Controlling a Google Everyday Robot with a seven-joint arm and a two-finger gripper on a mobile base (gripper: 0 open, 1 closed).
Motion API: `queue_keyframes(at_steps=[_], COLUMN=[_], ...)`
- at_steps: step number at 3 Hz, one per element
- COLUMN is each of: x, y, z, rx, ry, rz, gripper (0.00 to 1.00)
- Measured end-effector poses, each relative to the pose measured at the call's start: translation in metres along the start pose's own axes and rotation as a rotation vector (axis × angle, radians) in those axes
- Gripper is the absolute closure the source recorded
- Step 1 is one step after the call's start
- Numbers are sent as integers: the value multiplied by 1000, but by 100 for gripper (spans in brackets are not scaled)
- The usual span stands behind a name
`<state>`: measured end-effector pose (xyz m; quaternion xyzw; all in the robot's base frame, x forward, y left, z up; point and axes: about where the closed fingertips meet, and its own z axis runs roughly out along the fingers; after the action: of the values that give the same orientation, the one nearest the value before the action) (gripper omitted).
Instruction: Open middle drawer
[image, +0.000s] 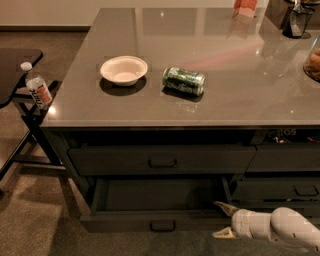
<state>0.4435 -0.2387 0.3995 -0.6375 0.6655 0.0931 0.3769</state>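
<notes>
Low right, the arm (286, 229) behind the claw (221, 219) is cut off.

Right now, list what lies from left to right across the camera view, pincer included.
Water bottle → white bowl → green can → pincer, open, low at the right end of the pulled-out middle drawer.

White, tan-tipped end effector (216, 219), lower right
</notes>
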Motion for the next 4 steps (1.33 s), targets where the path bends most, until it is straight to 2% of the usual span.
queue_keyframes(at_steps=[2, 3, 4], x=[-5, -11, -14], y=[-1, 13, 11], z=[-6, -3, -6], rx=[-3, -24, -24], ry=[-1, -21, -21], rz=[-1, -10, -10], gripper=[86, 100, 100])
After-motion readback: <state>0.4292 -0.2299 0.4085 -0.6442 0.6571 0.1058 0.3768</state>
